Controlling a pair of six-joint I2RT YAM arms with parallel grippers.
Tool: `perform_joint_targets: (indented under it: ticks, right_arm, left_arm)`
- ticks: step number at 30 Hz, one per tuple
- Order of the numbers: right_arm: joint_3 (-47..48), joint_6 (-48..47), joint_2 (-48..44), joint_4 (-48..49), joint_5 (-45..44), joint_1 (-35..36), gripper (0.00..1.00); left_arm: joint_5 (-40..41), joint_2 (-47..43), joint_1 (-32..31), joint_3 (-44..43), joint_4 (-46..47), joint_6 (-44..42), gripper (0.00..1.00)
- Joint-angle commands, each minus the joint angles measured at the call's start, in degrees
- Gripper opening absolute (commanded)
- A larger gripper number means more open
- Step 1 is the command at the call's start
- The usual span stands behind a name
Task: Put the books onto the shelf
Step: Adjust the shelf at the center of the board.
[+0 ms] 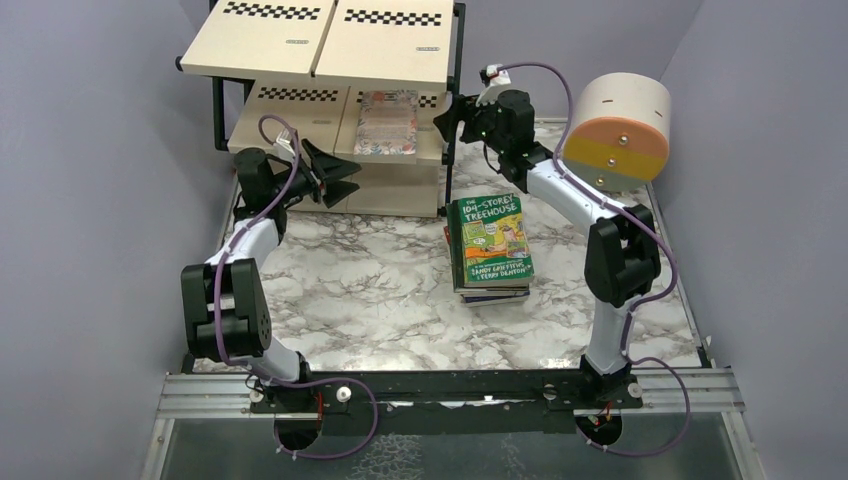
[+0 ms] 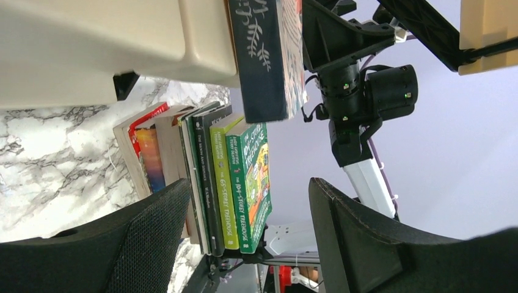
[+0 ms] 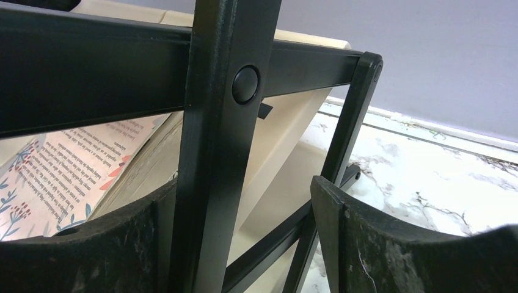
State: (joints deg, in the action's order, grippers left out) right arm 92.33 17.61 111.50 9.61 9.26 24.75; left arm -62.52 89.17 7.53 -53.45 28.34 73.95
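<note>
On stack (image 1: pixel 497 293): top book (image 1: pixel 490 240) "The 104-Storey Treehouse" | left gripper (image 1: pixel 350 178) agape, empty | right gripper (image 1: pixel 447 125) parted, empty

Dead ahead of the right gripper (image 3: pixel 241 186), a black shelf post (image 3: pixel 226 122) stands across the gap between the fingers and hides a small part of the floral book (image 3: pixel 67 165) behind it. That book also runs off the left edge, and its back-cover print is too small to read. From above, a right fingertip shows in front of the frame. Beyond the left gripper (image 2: pixel 249 183), the floral book's spine is cut off at the top edge. In the stack of books (image 2: pixel 207 171), the darker spines are illegible.
</note>
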Motion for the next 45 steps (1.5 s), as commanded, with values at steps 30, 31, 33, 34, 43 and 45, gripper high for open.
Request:
perform_joint_targets:
  ticks: [30,31,33,34,43,45]
  right_arm:
    - [4.1,-3.8,5.8,1.0,0.4,-7.1,0.67]
    - [4.2,-3.8,5.9,1.1,0.5,-7.1,0.67]
    - [4.2,-3.7,6.0,1.1,0.8,-7.1,0.67]
    - [4.1,-3.7,6.0,1.1,0.9,-7.2,0.67]
    - [2.8,-3.0,5.0,1.1,2.3,-7.3,0.67]
    - [2.8,-2.9,4.9,0.9,2.7,-7.4,0.67]
  left_arm:
    - [25.0,-24.4,8.2,-1.8,-34.7,-25.0,0.65]
    - [28.0,-25.8,8.3,-1.2,-33.8,-24.7,0.64]
    - [33.2,-28.4,8.4,0.1,-32.1,-24.3,0.65]
    - [35.7,-29.5,8.4,0.7,-31.0,-23.9,0.65]
    - [55.2,-28.9,8.8,-2.3,-25.8,-30.8,0.63]
    - [58.0,-29.1,8.7,-1.7,-22.8,-33.6,0.63]
